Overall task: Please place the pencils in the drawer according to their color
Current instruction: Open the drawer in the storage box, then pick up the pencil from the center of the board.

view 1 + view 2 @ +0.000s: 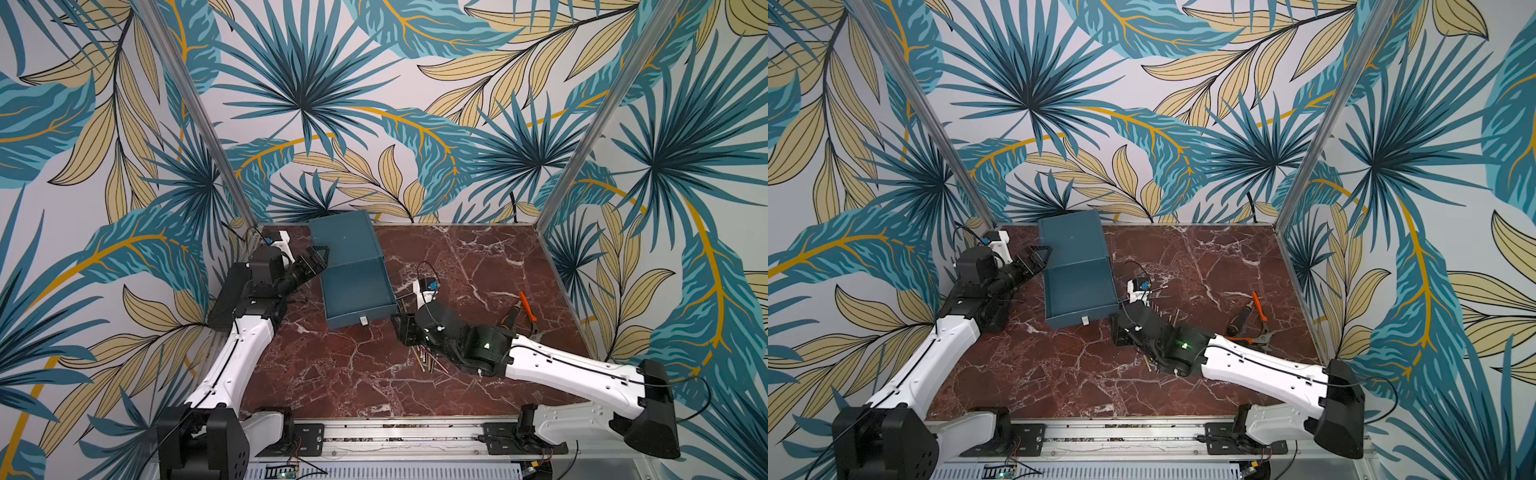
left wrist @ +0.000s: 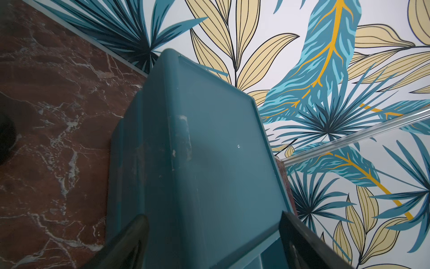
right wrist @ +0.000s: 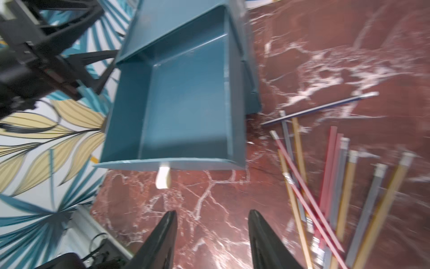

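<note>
The long thin pencils, red-pink, tan-yellow and grey with silvery end caps, lie loosely fanned and crossing one another on the red-brown marble tabletop, just beside the small teal-blue cabinet on its right. Only the right wrist view shows their colours. In both top views the white right arm covers most of them, leaving a few ends poking out.

The cabinet stands toward the back left of the table. Its top drawer is pulled out, and the right wrist view looks straight into its bare teal floor (no pencil in it), with the white pull tab on its front.

The right gripper is high up in front of that tab. Its black fingers are about half spread and hold nothing.

The left gripper is at the cabinet's left side. The left wrist view alone shows its fingers spread wide with the cabinet's scuffed top between them. They seem just clear of it, though the close angle leaves contact unsure.

Only the top views show the orange-handled pliers and a black-and-orange screwdriver at the right, well apart from the cabinet.
</note>
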Available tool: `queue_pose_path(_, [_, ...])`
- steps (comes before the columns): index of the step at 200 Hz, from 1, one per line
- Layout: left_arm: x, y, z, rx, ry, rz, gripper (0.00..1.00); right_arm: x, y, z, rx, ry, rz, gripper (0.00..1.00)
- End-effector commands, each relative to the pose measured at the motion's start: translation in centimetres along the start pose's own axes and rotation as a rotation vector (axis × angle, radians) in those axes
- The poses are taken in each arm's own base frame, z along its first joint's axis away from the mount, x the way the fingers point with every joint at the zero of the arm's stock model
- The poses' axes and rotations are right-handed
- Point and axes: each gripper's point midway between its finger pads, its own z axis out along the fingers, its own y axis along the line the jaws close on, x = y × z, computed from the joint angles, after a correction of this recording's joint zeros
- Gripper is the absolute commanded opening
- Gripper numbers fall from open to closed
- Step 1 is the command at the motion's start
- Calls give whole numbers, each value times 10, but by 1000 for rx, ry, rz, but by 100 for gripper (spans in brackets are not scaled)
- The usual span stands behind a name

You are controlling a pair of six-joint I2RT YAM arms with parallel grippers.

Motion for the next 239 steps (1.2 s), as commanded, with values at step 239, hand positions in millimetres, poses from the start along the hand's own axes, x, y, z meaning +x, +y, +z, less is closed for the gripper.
queue_pose_path(239, [-8, 50, -30, -211, -112, -14, 98, 89, -114, 140, 245, 667, -240, 30])
